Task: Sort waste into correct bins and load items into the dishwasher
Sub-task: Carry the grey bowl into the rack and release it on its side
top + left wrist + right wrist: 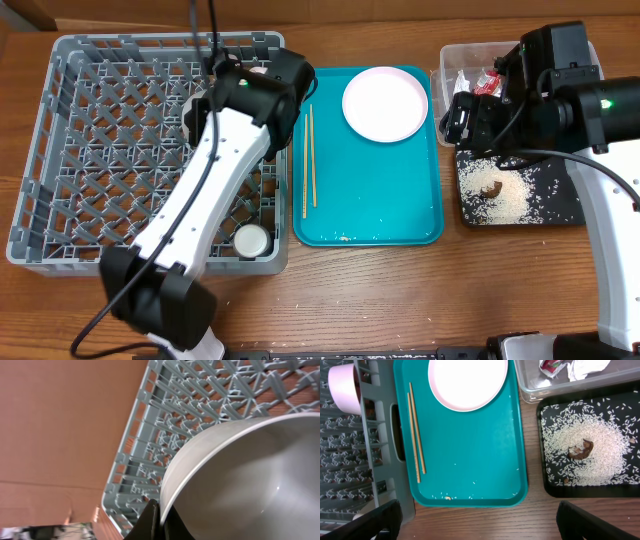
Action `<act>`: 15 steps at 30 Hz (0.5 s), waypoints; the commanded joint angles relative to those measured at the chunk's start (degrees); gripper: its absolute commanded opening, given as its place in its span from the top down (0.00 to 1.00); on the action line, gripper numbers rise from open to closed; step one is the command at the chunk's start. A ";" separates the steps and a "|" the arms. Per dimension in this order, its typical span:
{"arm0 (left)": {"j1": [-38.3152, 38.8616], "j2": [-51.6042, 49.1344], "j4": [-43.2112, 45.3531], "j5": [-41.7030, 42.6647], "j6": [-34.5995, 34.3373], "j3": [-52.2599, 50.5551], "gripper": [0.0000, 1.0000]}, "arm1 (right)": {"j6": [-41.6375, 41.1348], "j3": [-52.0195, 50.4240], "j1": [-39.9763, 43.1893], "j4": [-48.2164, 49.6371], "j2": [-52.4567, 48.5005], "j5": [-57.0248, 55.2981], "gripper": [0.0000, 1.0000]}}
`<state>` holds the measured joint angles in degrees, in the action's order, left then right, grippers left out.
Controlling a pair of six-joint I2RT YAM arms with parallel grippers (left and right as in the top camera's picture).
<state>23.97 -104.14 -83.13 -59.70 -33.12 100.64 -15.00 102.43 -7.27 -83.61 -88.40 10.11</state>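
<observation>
1. grey plastic dish rack (90, 150) fills the left of the worktop (400, 290); the left arm (215, 170) rises from the near edge and slants up across it, wrist bent over the rack's far right part.
2. the left gripper (161, 521) is pinched onto the rim of a pale bowl (240, 480), one dark finger outside the wall and one inside, holding the bowl tilted above the rack's lattice.
3. a small white cup (250, 240) sits in the rack's near right corner, and a pink bowl (342, 387) sits at its far right side.
4. the right arm (610, 200) comes up the right edge and bends left; the right gripper (480, 515) hangs wide apart and empty, its fingers (375, 522) at either edge of the wrist view.
5. a teal tray (380, 190) beside the rack carries a round plate (385, 103) at its far end and chopsticks (308, 160) along its left side.
6. the clear tub (447, 70) holds a red-and-white wrapper (551, 366) and crumpled paper (587, 367).
7. the black tray (565, 205) just nearer holds rice grains (600, 450) around a brown lump (581, 450).
</observation>
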 commanded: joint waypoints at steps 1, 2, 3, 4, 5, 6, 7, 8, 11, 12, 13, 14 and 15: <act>0.13 -3.78 0.96 -7.72 -2.05 -1.84 0.96 | 0.07 0.70 -0.04 0.15 0.74 -0.24 0.00; 0.15 -4.81 1.03 -8.50 -2.05 -1.86 0.96 | 0.09 0.70 -0.04 0.15 0.74 -0.24 0.00; 0.17 -5.77 1.07 -9.29 -2.03 -1.86 0.96 | 0.07 0.70 -0.04 0.15 0.74 -0.24 0.00; 0.17 -7.13 1.07 -10.01 -2.01 -1.86 0.96 | 0.09 0.70 -0.04 0.15 0.74 -0.24 0.00; 0.17 -8.02 1.07 -10.38 -2.01 -1.86 0.96 | 0.07 0.70 -0.04 0.15 0.74 -0.24 0.00; 0.17 -8.68 1.03 -10.40 -2.01 -1.86 0.96 | 0.07 0.70 -0.04 0.15 0.74 -0.24 0.00; 0.28 -9.77 0.92 -10.40 -2.01 -1.86 0.96 | 0.07 0.70 -0.04 0.15 0.74 -0.24 0.00; 0.44 -10.58 0.83 -10.40 -2.01 -1.86 0.96 | 0.09 0.70 -0.04 0.15 0.74 -0.24 0.00; 1.18 -12.59 0.90 -10.43 -2.03 -1.86 0.96 | 0.07 0.70 -0.04 0.17 0.74 -0.24 0.00; 1.51 -12.92 0.92 -10.43 -2.03 -1.86 0.96 | 0.09 0.70 -0.04 0.15 0.74 -0.24 0.00; 1.97 -13.44 0.92 -10.40 -2.14 -1.86 0.96 | 0.07 0.70 -0.04 0.15 0.74 -0.24 0.00; 2.36 -13.62 0.92 -10.38 -2.56 -1.88 0.96 | 0.07 0.70 -0.04 0.15 0.74 -0.24 0.00; 2.69 -13.77 0.92 -10.38 -3.37 -1.92 0.96 | 0.07 0.70 -0.04 0.15 0.74 -0.24 0.00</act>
<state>25.02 -116.81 -82.24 -67.79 -33.23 99.20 -14.98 102.43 -7.27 -83.61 -88.40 10.11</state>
